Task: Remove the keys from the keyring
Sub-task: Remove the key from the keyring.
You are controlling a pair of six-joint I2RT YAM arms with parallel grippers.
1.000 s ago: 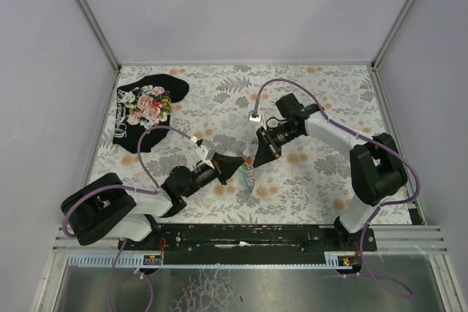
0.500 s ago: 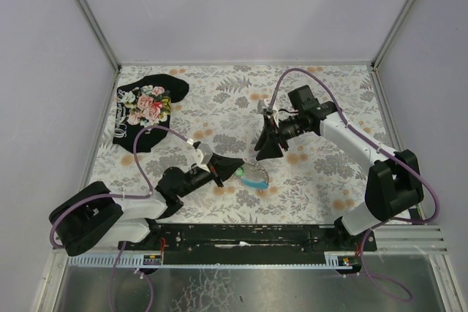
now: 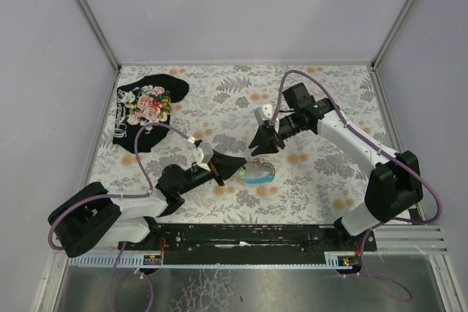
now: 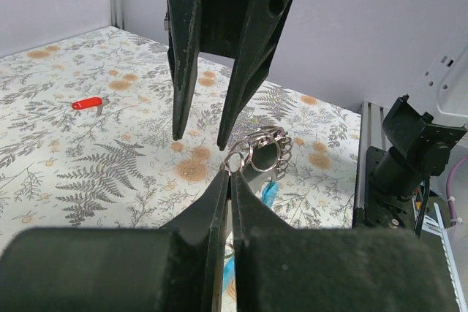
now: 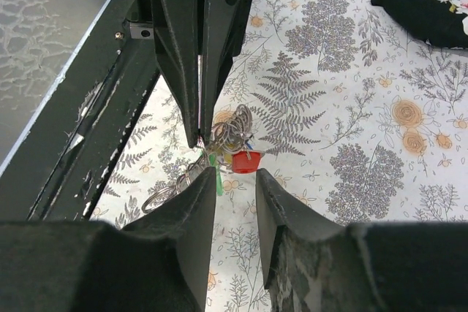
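Observation:
My left gripper [image 3: 239, 168] [image 4: 230, 173] is shut on the silvery keyring [image 4: 255, 153], pinching one loop at its fingertips. The ring bundle [image 5: 231, 131] hangs well above the table, with the keys [image 5: 246, 161] below it; a red head and a green one [image 5: 219, 178] show. The grey and light-blue fob [image 3: 257, 173] [image 4: 269, 193] trails under the rings. My right gripper [image 3: 258, 147] [image 5: 234, 174] faces the left one, open, its tips just short of the red head and holding nothing. Another red key [image 4: 88, 103] lies alone on the table.
The table is covered by a fern and flower print. A black floral cloth [image 3: 150, 106] [image 5: 425, 1] lies at the far left corner. White walls enclose the table. The black base rail [image 3: 248, 235] runs along the near edge.
My right gripper went from shut to open and drew back up from the bundle. The left gripper rose a little with the keyring; the fob now lies further right.

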